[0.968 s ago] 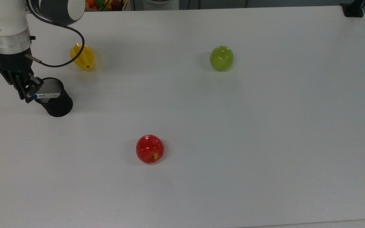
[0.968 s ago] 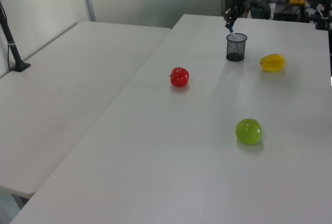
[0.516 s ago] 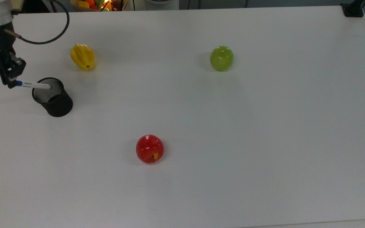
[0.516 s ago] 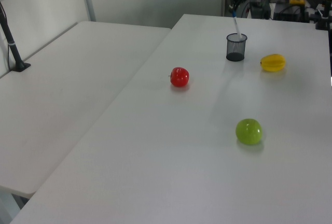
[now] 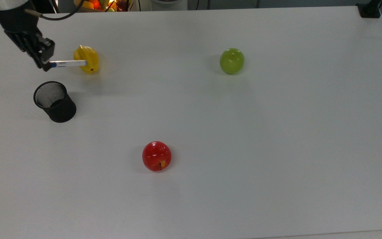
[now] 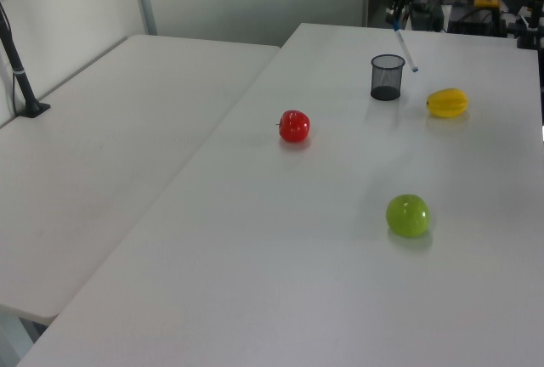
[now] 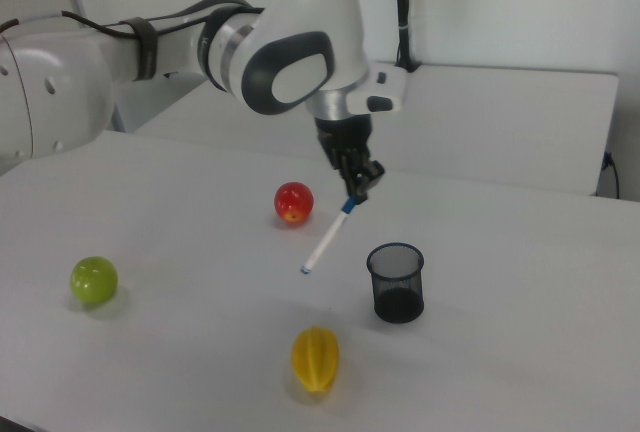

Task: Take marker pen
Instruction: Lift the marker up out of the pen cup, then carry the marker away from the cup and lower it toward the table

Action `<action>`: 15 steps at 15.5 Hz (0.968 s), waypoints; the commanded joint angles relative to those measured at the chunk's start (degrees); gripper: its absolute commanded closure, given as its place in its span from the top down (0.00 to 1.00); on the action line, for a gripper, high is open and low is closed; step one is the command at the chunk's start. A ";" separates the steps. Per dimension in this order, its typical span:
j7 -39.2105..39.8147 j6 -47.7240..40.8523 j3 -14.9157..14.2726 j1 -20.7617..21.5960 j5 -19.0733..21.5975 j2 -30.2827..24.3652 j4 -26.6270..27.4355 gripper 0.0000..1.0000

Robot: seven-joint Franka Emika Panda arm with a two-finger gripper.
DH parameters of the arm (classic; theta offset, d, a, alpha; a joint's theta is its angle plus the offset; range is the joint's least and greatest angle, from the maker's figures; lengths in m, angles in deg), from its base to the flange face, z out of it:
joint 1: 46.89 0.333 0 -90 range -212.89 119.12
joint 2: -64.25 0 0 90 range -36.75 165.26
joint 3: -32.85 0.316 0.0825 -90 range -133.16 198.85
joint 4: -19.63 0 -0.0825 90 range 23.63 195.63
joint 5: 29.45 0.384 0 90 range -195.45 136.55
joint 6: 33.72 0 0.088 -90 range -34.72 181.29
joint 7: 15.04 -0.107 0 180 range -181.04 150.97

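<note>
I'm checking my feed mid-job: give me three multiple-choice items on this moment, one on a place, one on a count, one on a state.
1. Where is the marker pen?
A. Standing in the mesh cup
B. In the air, held by the tool
C. Flat on the table

2. How many fruits lie on the table?
A. Three
B. Two
C. Five

3. What does the mesh cup hold?
A. The pen
B. An apple
C. Nothing visible

Key:
1 B, the tool grips the marker pen at its capped end, clear of the table.
2 A, red apple, green apple, yellow fruit.
3 C, the mesh cup looks empty.
</note>
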 commanded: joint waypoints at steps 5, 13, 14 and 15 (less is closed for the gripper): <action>2.82 -14.27 -0.52 13.45 -1.57 -0.22 1.32 0.12; 4.50 -18.33 -0.52 23.04 -7.55 7.06 2.90 0.14; 4.50 -18.33 -0.60 23.39 -7.73 7.86 2.90 0.14; 4.59 -18.33 -0.52 23.48 -7.82 8.65 2.90 0.15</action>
